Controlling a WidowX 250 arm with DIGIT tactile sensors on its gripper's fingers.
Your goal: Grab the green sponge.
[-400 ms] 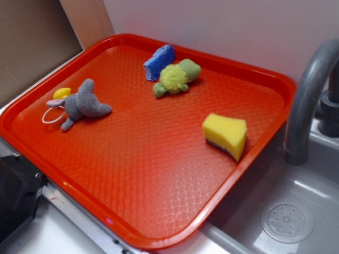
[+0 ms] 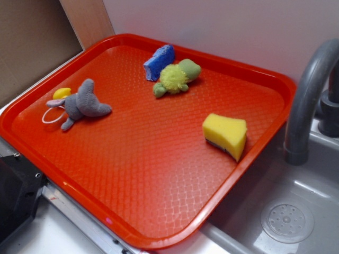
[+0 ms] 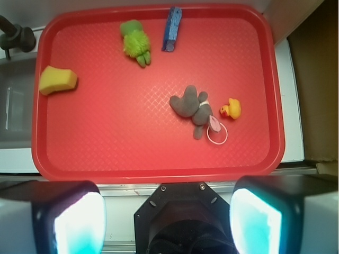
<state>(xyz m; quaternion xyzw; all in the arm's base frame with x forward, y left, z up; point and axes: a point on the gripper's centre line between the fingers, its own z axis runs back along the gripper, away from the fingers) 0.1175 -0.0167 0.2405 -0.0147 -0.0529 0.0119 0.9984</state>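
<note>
The green sponge is a yellow foam wedge with a dark scouring layer underneath. It lies near the right rim of the red tray. In the wrist view the sponge sits at the tray's left edge, far from me. My gripper is open, its two pads wide apart with nothing between them. It hovers high above the robot base, short of the tray's near rim. The gripper does not show in the exterior view.
On the tray lie a blue sponge, a green plush toy with a fuzzy ball, a grey plush elephant and a small yellow duck. A grey faucet and sink stand right of the tray.
</note>
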